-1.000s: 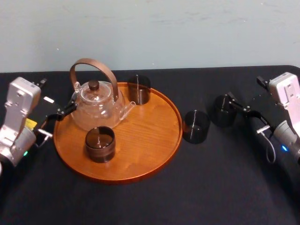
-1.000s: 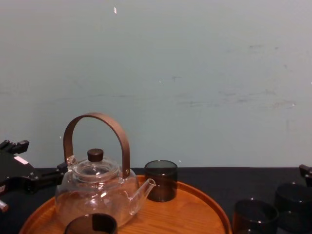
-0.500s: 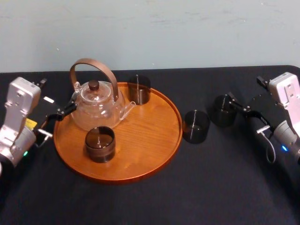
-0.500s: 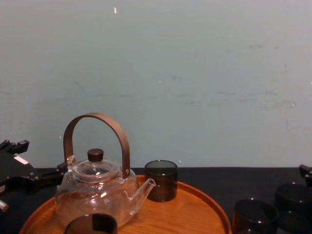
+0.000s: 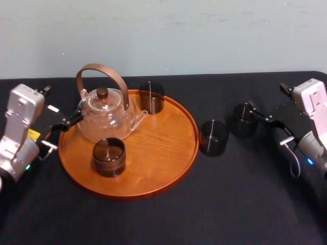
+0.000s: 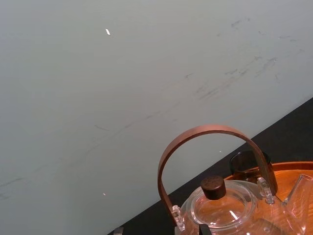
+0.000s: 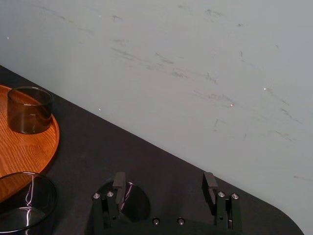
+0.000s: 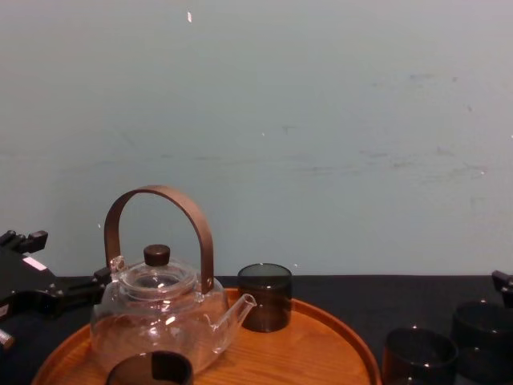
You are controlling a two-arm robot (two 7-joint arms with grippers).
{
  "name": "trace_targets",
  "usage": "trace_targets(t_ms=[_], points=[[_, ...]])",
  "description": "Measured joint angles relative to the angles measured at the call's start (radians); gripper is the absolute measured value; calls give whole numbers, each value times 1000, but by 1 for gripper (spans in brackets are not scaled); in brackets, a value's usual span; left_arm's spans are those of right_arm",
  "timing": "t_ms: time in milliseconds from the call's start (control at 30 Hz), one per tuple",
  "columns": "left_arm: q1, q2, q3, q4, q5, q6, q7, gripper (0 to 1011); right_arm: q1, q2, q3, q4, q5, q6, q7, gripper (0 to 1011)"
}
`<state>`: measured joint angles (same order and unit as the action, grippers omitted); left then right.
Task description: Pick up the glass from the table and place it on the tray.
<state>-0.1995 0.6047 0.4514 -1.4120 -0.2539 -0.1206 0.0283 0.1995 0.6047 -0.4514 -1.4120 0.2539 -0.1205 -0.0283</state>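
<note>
The right gripper (image 7: pixel 164 179) gapes — one finger (image 7: pixel 119 185) half-hides a dark glass (image 7: pixel 138 201).

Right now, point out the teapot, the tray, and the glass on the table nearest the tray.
teapot (image 5: pixel 104 118): head view, on its clear glass body.
tray (image 5: pixel 159 148): head view, on its bare wooden floor.
glass nearest the tray (image 5: pixel 213 139): head view, on its dark side wall.
</note>
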Motion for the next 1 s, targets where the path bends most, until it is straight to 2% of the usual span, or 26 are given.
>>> trace_targets(t_ms=[333,533,1000], points=[[0,0,0,0,0,0,0,1001,0,0,0,0,0,0,0,1002],[0,0,0,0,0,0,0,1001,-8,-7,17,-4,25,-2,56,1002],[0,0,0,0,0,0,0,1001,-105,-3,50,-113,99,22,159,1002]])
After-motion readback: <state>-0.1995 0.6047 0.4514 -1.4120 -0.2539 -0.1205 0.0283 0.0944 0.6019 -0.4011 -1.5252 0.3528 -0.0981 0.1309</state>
